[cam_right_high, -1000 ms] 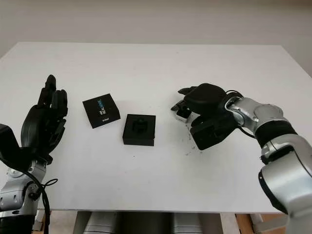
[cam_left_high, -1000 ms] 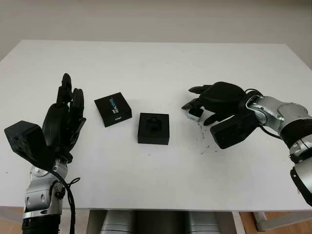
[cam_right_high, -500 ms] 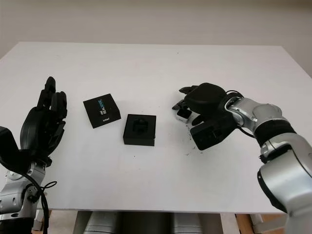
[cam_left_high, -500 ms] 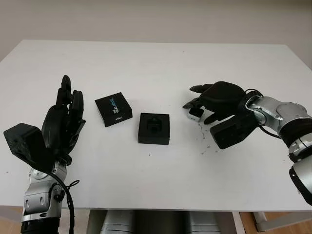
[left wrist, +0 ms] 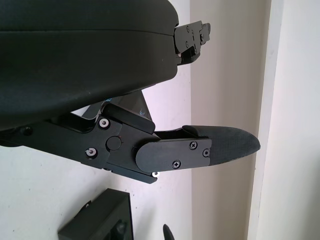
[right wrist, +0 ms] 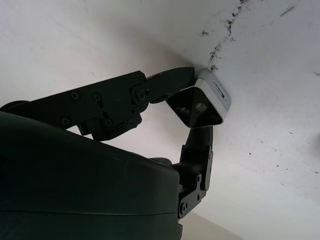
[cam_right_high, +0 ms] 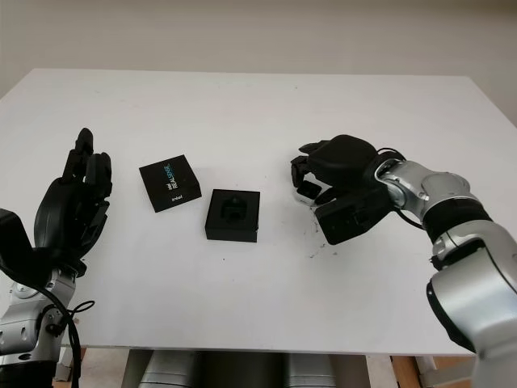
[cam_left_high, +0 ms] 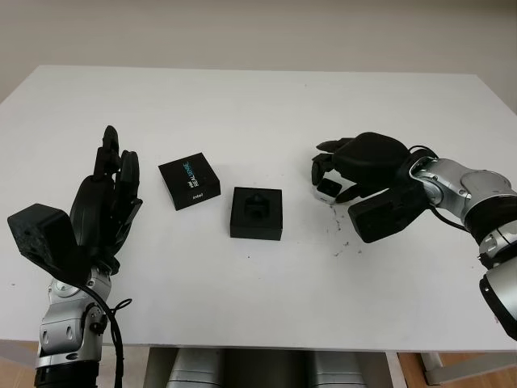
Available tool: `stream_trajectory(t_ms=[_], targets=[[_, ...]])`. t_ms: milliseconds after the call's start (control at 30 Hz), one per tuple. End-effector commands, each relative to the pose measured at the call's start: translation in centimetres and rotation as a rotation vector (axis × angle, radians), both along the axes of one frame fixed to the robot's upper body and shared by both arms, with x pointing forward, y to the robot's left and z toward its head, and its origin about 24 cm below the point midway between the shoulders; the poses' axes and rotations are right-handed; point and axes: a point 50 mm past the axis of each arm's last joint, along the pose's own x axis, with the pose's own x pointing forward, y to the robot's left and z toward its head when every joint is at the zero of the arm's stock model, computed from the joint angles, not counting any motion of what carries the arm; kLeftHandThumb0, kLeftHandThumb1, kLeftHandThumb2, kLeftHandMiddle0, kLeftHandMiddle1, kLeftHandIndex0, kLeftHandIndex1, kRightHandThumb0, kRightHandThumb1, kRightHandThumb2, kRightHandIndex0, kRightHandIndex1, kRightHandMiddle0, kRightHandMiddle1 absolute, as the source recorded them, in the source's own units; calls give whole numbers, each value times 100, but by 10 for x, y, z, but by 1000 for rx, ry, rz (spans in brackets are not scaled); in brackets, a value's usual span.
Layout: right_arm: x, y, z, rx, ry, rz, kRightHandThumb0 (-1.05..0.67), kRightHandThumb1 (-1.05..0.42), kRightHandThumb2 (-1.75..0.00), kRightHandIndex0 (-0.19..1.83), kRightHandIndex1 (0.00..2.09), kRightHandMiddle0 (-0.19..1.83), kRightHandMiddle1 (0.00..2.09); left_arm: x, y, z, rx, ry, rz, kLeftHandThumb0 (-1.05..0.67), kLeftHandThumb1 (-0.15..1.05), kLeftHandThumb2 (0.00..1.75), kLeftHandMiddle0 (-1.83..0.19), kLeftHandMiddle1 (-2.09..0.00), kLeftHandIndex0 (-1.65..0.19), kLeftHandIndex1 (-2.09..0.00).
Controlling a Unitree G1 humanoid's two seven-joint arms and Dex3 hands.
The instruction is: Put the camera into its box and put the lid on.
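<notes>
White tabletop [cam_left_high: 258,105] stretched across the scene beneath a plain pale wall. Near its middle sat the black box [cam_left_high: 257,213], uncovered, with a moulded insert showing inside. Just beside it, toward the robot's left and a little farther back, lay the lid [cam_left_high: 189,181], flat on the table, turned at an angle, with blue and white lettering on top; the two were close but not touching.

To the right of the box, with a clear gap between them, the right hand [cam_left_high: 349,167] was clenched around the camera [right wrist: 202,103], a small silver block with a dark lens face. In the right wrist view two fingers [right wrist: 165,80] pinched it from opposite sides, the camera tilted with one edge against or just above the table. Dark specks [cam_left_high: 338,226] marked the surface close to this hand.

At the table's near left edge the left hand [cam_left_high: 103,202] was raised upright above the surface, released and holding nothing, well apart from the lid. A corner of the box [left wrist: 102,224] showed in the left wrist view.
</notes>
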Motion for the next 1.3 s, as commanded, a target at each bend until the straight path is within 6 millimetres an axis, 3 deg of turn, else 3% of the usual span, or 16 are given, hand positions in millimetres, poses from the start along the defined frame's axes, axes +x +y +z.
stream_trajectory(t_ms=[0, 433, 700, 867, 1267], targets=[[-2, -6, -1, 11, 2, -11, -35, -98, -5, 32, 7, 32, 139, 1, 0, 3, 12, -11, -1, -75, 105, 49, 19, -5, 19, -3], [1, -7, -3, 52, 49, -85, -34, -96, -5, 35, 7, 36, 130, -1, 2, 5, 23, -12, -5, -75, 105, 48, 19, -5, 19, -3], [3, -19, -10, 393, 241, -295, -34, -91, -4, 36, 7, 40, 133, -2, 1, 4, 20, -12, -7, -75, 105, 48, 19, -5, 19, -2], [2, -26, -14, 541, 335, -384, -35, -92, -5, 33, 5, 35, 146, -3, 0, 3, 14, -11, -8, -74, 105, 48, 19, -4, 19, -2], [1, -24, -19, 591, 371, -397, -38, -91, -5, 33, 5, 33, 160, -5, 1, 2, 13, -3, -10, -72, 105, 50, 19, -3, 19, -1]])
